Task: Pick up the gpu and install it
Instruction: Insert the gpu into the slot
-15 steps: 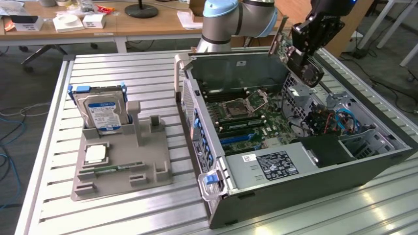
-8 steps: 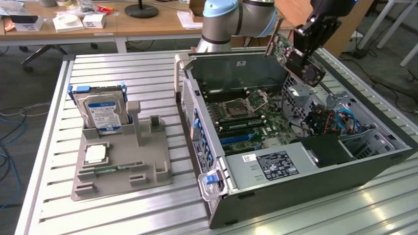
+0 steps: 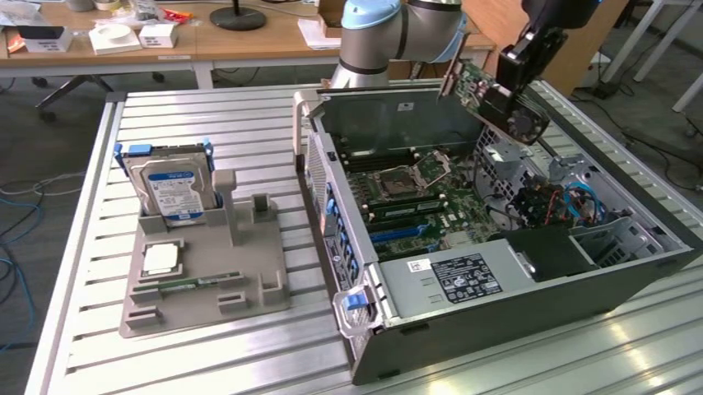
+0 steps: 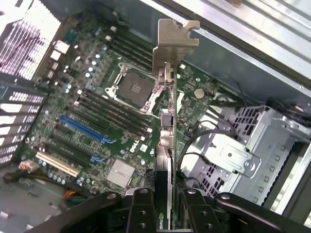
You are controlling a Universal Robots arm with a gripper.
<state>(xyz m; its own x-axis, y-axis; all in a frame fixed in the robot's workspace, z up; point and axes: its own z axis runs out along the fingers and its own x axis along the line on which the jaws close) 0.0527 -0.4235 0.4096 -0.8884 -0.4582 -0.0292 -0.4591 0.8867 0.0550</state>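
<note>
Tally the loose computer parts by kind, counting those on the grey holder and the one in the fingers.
hard drive: 1
processor chip: 1
memory stick: 1
gpu, held above the open case: 1
Total: 4

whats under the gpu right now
Held in the fingers, the gpu hangs edge-on above the motherboard: the cpu socket, memory slots and a blue slot show. The strip of board directly beneath the card is covered.

Blue-labelled hard drive point(image 3: 174, 191) upright in grey holder point(image 3: 211, 276) on slatted table point(image 3: 197, 115)
</note>
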